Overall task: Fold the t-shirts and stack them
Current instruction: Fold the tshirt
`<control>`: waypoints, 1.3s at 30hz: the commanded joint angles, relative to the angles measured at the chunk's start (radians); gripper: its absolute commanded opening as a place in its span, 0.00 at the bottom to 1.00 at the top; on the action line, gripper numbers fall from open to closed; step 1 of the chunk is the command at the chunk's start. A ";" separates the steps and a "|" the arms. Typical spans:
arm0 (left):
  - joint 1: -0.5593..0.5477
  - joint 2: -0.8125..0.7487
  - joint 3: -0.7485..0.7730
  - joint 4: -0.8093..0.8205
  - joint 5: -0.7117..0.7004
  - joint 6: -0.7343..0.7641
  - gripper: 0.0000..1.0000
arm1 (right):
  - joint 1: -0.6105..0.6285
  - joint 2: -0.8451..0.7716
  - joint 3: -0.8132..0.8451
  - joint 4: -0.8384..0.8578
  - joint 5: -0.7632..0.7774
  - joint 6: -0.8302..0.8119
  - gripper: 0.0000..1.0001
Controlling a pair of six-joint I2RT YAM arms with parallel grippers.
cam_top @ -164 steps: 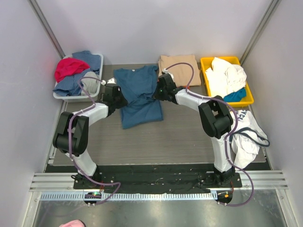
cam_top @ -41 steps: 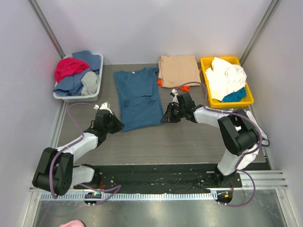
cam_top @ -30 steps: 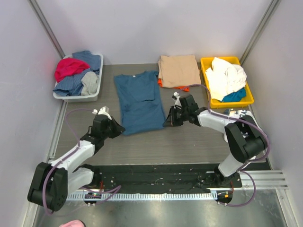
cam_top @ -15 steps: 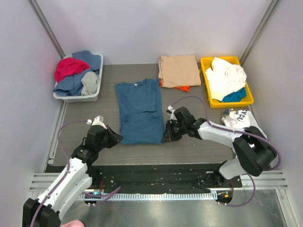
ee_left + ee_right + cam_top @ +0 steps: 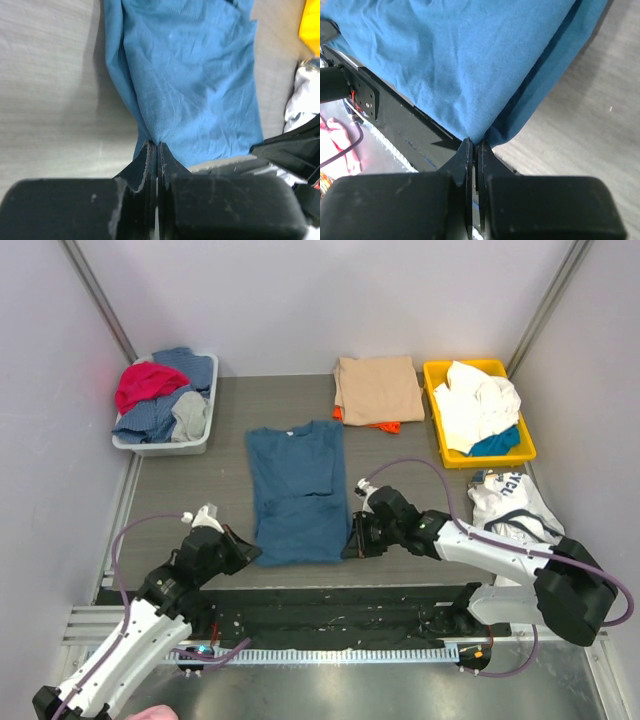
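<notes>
The dark teal-blue t-shirt [image 5: 297,490] lies lengthwise on the grey mat, collar to the far side, its sides folded in. My left gripper [image 5: 247,552] is shut on the shirt's near left corner; in the left wrist view the cloth [image 5: 185,75] runs out from the pinched jaws [image 5: 154,146]. My right gripper [image 5: 350,544] is shut on the near right corner; the right wrist view shows the cloth [image 5: 455,60] clamped between the jaws [image 5: 474,144]. The folded tan-beige shirt [image 5: 377,388] lies at the back on the orange shirt [image 5: 372,422], which shows only as a thin edge.
A grey bin [image 5: 160,445] at back left holds red, blue and grey clothes. A yellow bin [image 5: 438,375] at back right holds white and teal clothes. A white garment [image 5: 510,502] lies right of the mat. The black base rail [image 5: 330,605] runs along the near edge.
Both grippers have dragged the teal-blue shirt toward the near edge of the mat, holding its near corners. The shirt has gone from bunched up to stretched out flat.
</notes>
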 commanded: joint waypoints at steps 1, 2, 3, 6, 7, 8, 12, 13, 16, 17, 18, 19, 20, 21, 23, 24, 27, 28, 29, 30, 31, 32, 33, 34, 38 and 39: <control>-0.080 -0.063 0.043 -0.098 -0.068 -0.091 0.00 | 0.034 -0.072 -0.010 -0.035 0.043 0.057 0.01; -0.089 -0.090 0.046 -0.111 -0.077 -0.109 0.00 | 0.046 -0.080 -0.012 -0.039 0.047 0.062 0.01; -0.103 -0.104 0.049 -0.124 -0.085 -0.122 0.00 | 0.054 -0.090 -0.013 -0.044 0.058 0.068 0.01; -0.117 -0.145 0.068 -0.163 -0.094 -0.150 0.00 | 0.080 -0.119 -0.020 -0.059 0.075 0.091 0.01; -0.118 -0.155 0.072 -0.177 -0.094 -0.151 0.00 | 0.086 -0.127 -0.021 -0.067 0.081 0.095 0.01; -0.120 -0.159 0.077 -0.180 -0.094 -0.151 0.00 | 0.096 -0.141 -0.026 -0.070 0.086 0.103 0.01; -0.125 -0.140 0.117 -0.183 -0.089 -0.116 0.00 | 0.109 -0.162 -0.032 -0.073 0.098 0.118 0.01; -0.123 -0.118 0.124 -0.178 -0.086 -0.108 0.00 | 0.109 -0.164 -0.032 -0.076 0.104 0.120 0.01; -0.125 -0.066 0.157 -0.171 -0.080 -0.064 0.00 | 0.115 -0.165 -0.029 -0.078 0.109 0.125 0.01; -0.125 -0.058 0.166 -0.172 -0.080 -0.048 0.00 | 0.118 -0.165 -0.024 -0.078 0.110 0.125 0.01; -0.125 -0.051 0.187 -0.172 -0.082 -0.036 0.00 | 0.118 -0.165 -0.023 -0.079 0.113 0.126 0.01; -0.125 -0.043 0.198 -0.181 -0.082 -0.016 0.00 | 0.121 -0.165 -0.017 -0.082 0.113 0.126 0.01; -0.125 -0.040 0.207 -0.187 -0.083 -0.009 0.00 | 0.123 -0.165 -0.015 -0.084 0.116 0.126 0.01; -0.125 -0.038 0.218 -0.190 -0.082 -0.005 0.00 | 0.124 -0.165 -0.013 -0.087 0.118 0.129 0.01; -0.125 -0.041 0.221 -0.198 -0.077 -0.002 0.00 | 0.126 -0.169 -0.007 -0.087 0.123 0.131 0.01; -0.125 -0.044 0.224 -0.197 -0.080 -0.001 0.00 | 0.124 -0.172 -0.003 -0.090 0.126 0.129 0.01; -0.125 -0.041 0.238 -0.197 -0.098 0.007 0.00 | 0.124 -0.178 0.016 -0.096 0.149 0.129 0.01; -0.125 -0.038 0.243 -0.197 -0.103 0.008 0.00 | 0.126 -0.184 0.029 -0.098 0.155 0.126 0.01; -0.125 -0.035 0.247 -0.192 -0.105 0.010 0.00 | 0.126 -0.187 0.036 -0.099 0.164 0.122 0.01; -0.125 -0.031 0.256 -0.186 -0.112 0.015 0.00 | 0.124 -0.187 0.043 -0.101 0.178 0.120 0.01; -0.125 -0.027 0.259 -0.184 -0.117 0.019 0.00 | 0.126 -0.185 0.062 -0.104 0.187 0.112 0.01; -0.125 -0.021 0.269 -0.181 -0.123 0.027 0.00 | 0.126 -0.182 0.074 -0.107 0.193 0.105 0.01; -0.125 -0.011 0.276 -0.178 -0.129 0.034 0.00 | 0.124 -0.178 0.085 -0.113 0.207 0.099 0.01; -0.125 -0.006 0.282 -0.177 -0.140 0.039 0.00 | 0.126 -0.172 0.112 -0.116 0.211 0.094 0.01; -0.125 0.026 0.309 -0.154 -0.175 0.061 0.00 | 0.123 -0.121 0.174 -0.122 0.239 0.066 0.01; -0.125 0.029 0.307 -0.131 -0.186 0.058 0.00 | 0.124 -0.110 0.189 -0.121 0.245 0.060 0.01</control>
